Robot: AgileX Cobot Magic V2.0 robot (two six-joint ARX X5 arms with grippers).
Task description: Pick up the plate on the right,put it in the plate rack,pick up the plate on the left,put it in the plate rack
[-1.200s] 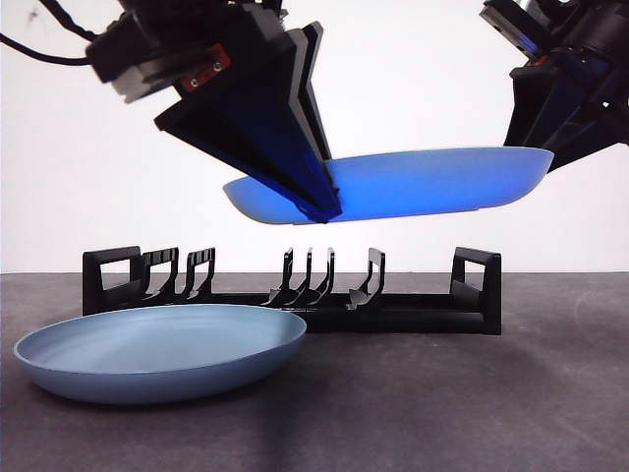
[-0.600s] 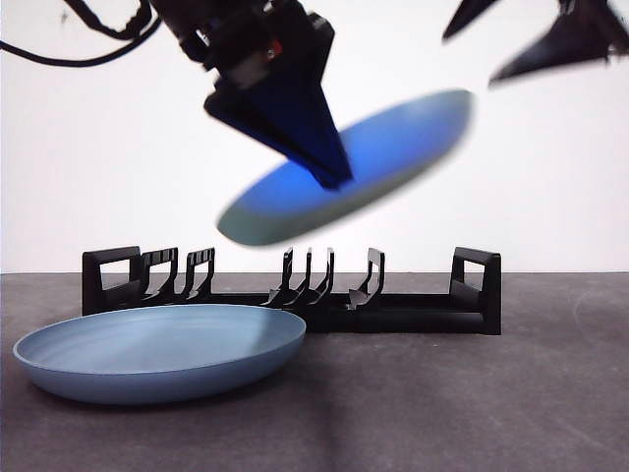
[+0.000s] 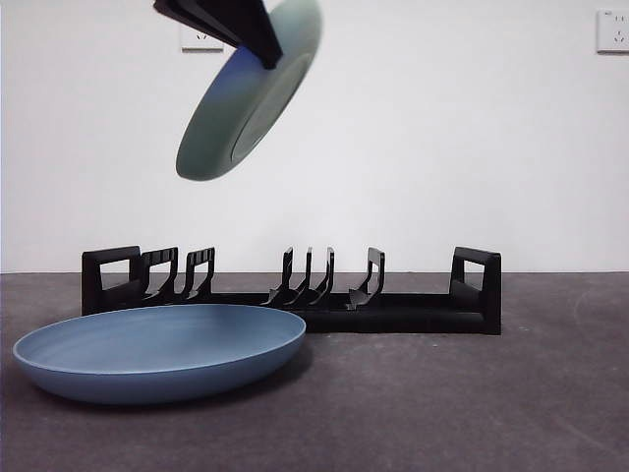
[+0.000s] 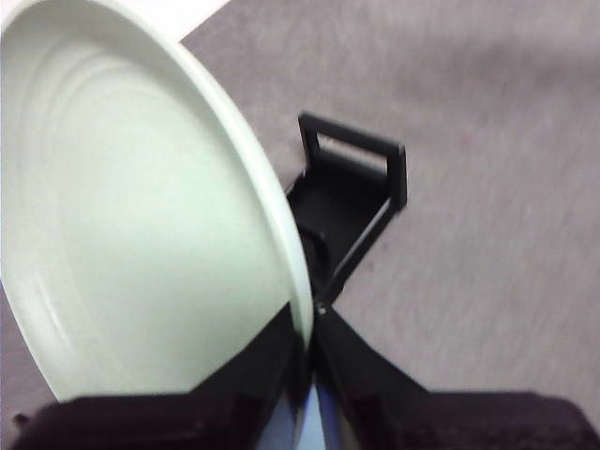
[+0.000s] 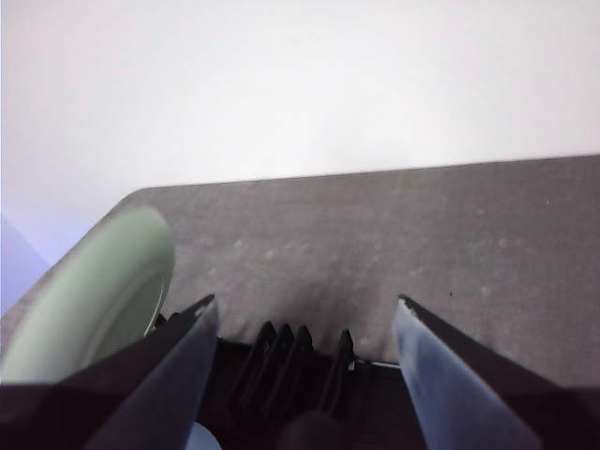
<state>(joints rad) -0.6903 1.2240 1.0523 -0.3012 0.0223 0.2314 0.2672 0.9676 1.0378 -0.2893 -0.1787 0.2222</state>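
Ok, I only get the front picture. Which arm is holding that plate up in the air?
Observer: The left gripper. Its wrist view shows it shut on the rim of the raised plate.
Operator: And where's the other arm? I can't see it at all.
Observer: The right gripper is open and empty, above the prongs of the plate rack.

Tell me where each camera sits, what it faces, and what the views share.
Front: low at table height, facing the rack, the flat plate and the raised plate pinched by the left tool.
Left wrist: above, facing the rack; tool shut on the raised plate.
Right wrist: above the rack; right tool open.
Shared: rack and raised plate.
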